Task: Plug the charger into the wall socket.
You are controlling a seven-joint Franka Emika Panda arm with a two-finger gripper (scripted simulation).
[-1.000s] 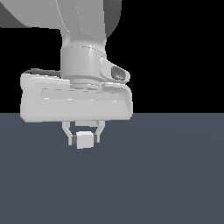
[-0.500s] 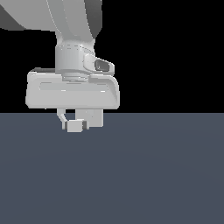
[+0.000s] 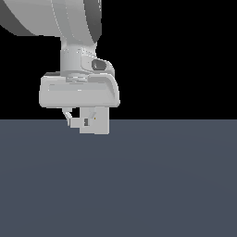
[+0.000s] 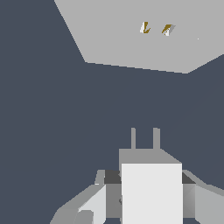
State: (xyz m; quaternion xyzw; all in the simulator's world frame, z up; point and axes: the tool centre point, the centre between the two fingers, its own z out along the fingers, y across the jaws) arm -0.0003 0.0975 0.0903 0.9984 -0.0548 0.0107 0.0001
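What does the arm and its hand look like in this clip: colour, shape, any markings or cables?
The arm is a smooth, rounded, light grey shell with a dark band at one joint. A cylindrical wrist carries a small dark oval spot on its side. The hand is a wide, flat, pale grey block with rounded corners and two short grey fingers below. No cables or lettering are visible.

- the charger (image 4: 151,192) looks like smooth, matt white plastic, its two prongs plain grey
- the wall socket (image 4: 131,39) is a flat, matt off-white plate, with two yellowish, metal-like slots
- the gripper (image 3: 79,121) shell looks like smooth pale-grey plastic with a soft sheen
- the floor (image 3: 162,185) is even, matt slate-blue
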